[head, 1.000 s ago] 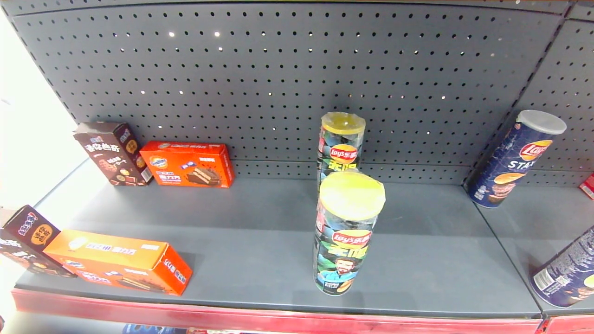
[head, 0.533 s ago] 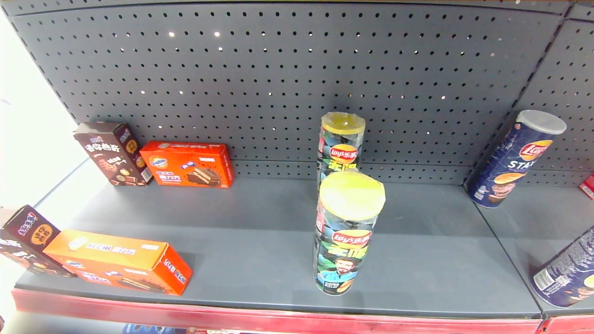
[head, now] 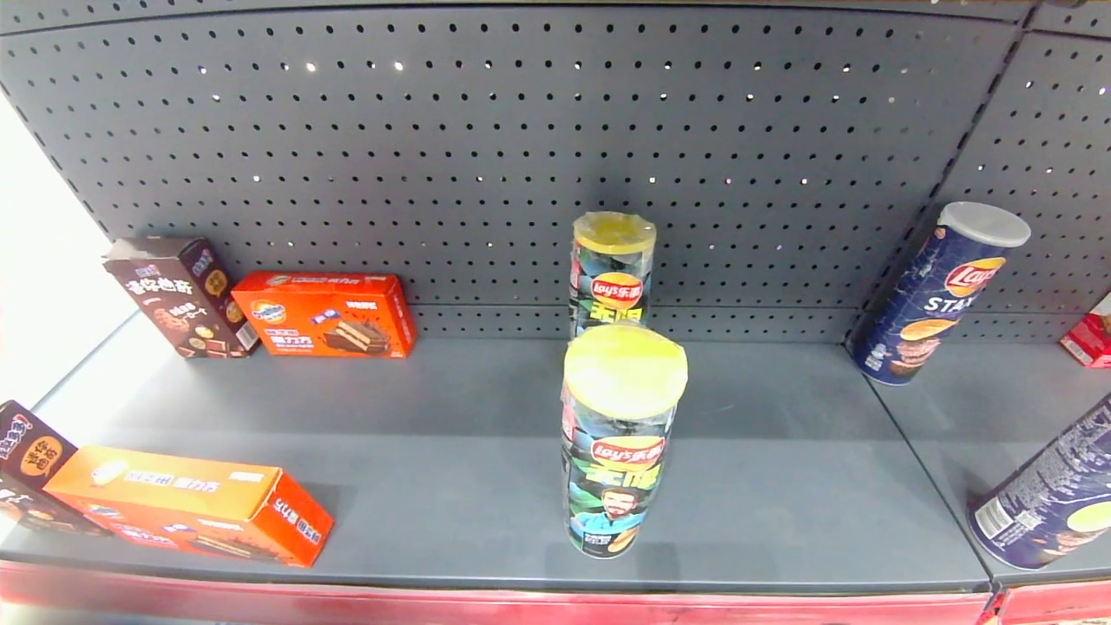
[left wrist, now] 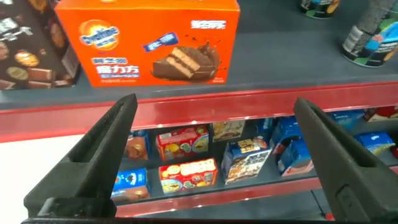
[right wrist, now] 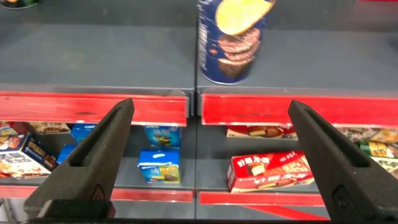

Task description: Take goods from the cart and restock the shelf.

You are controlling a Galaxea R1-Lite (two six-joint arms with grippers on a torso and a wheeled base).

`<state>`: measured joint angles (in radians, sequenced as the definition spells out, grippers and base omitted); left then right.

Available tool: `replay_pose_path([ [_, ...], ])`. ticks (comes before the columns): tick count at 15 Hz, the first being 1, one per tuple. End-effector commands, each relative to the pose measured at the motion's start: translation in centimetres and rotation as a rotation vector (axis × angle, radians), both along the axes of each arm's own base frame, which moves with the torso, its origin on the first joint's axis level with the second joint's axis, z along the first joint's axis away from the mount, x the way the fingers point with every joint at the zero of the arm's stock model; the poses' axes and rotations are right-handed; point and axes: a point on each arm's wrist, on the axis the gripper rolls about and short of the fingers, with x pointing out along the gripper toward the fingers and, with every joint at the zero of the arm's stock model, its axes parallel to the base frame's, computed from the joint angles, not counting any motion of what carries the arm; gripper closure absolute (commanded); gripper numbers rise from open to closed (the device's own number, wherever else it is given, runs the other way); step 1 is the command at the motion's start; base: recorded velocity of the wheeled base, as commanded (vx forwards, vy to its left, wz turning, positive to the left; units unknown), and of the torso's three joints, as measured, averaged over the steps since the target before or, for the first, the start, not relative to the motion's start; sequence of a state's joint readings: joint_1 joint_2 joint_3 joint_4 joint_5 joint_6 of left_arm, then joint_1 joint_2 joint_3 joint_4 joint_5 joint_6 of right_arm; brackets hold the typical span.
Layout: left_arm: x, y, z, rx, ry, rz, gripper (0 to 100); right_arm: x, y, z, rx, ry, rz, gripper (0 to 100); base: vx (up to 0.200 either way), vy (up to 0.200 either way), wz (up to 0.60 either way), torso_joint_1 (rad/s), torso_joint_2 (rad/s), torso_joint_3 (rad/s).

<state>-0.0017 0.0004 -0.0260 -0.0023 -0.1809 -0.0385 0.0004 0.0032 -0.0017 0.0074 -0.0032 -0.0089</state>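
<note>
Two chip cans with yellow lids stand in a row at the middle of the grey shelf [head: 451, 451]: the front can [head: 618, 451] near the edge, the rear can [head: 611, 271] by the pegboard. My left gripper [left wrist: 216, 106] is open and holds nothing. It hovers in front of the shelf's red front edge [left wrist: 249, 102], below the orange box [left wrist: 146, 40]. My right gripper [right wrist: 209, 107] is also open and holds nothing, level with the red front edge [right wrist: 261, 107], just below a blue chip can [right wrist: 231, 40].
Orange boxes [head: 321, 314] [head: 187, 503] and brown boxes [head: 178, 295] [head: 26, 460] sit on the shelf's left side. Blue cans [head: 937, 295] [head: 1041, 503] stand on the neighbouring bay to the right. Boxed goods [left wrist: 186, 174] [right wrist: 267, 171] fill the lower shelf.
The whole head picture has shifted a little, so the camera moved. The goods on the shelf stand where they were.
</note>
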Motion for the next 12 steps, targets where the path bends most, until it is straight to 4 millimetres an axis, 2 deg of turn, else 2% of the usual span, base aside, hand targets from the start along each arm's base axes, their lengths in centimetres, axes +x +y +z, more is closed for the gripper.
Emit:
replay_pose_path([
  [1,0.00,0.00,0.01,-0.001,-0.001,0.002,0,0.01,0.00,0.01,0.000,0.000,0.000,0,0.000,0.000,0.00,0.000,0.00,0.000],
  [6,0.02,0.07,-0.05,0.017,-0.001,0.034,0,0.01,0.00,0.01,0.001,0.000,0.000,0,0.000,0.000,0.00,0.000,0.00,0.000],
  [9,0.02,0.16,-0.04,0.144,-0.018,0.077,0,0.01,0.00,0.00,0.001,0.002,0.000,0,0.000,0.000,0.00,0.000,0.00,0.000],
  [12,0.03,0.24,-0.01,0.163,-0.021,0.116,0,0.01,0.00,0.00,0.001,0.002,0.000,0,0.000,0.000,0.00,0.000,0.00,0.000],
])
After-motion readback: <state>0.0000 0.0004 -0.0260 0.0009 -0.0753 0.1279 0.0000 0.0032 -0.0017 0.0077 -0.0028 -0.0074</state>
